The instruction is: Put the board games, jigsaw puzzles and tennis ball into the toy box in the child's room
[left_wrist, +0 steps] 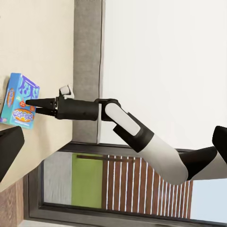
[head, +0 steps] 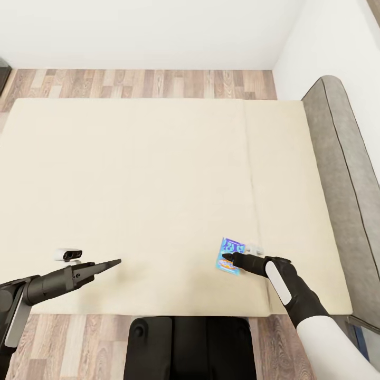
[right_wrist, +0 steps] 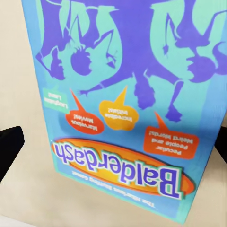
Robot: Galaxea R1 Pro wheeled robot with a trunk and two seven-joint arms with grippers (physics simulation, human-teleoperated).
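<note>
Beside the bed's (head: 132, 184) seam, our right end effector (head: 228, 257), fingers spread, should straddle the blue game (head: 227, 248) squarely before pinching.

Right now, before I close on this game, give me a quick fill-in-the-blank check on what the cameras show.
1. The blue board game lies flat on the cream ____.
2. The big word printed on that box, read in the right wrist view, is ____.
3. The gripper right over the box belongs to the robot's ____ arm.
4. The left gripper hovers over bare mattress and holds ____.

Missing words: bed; Balderdash; right; nothing
</note>
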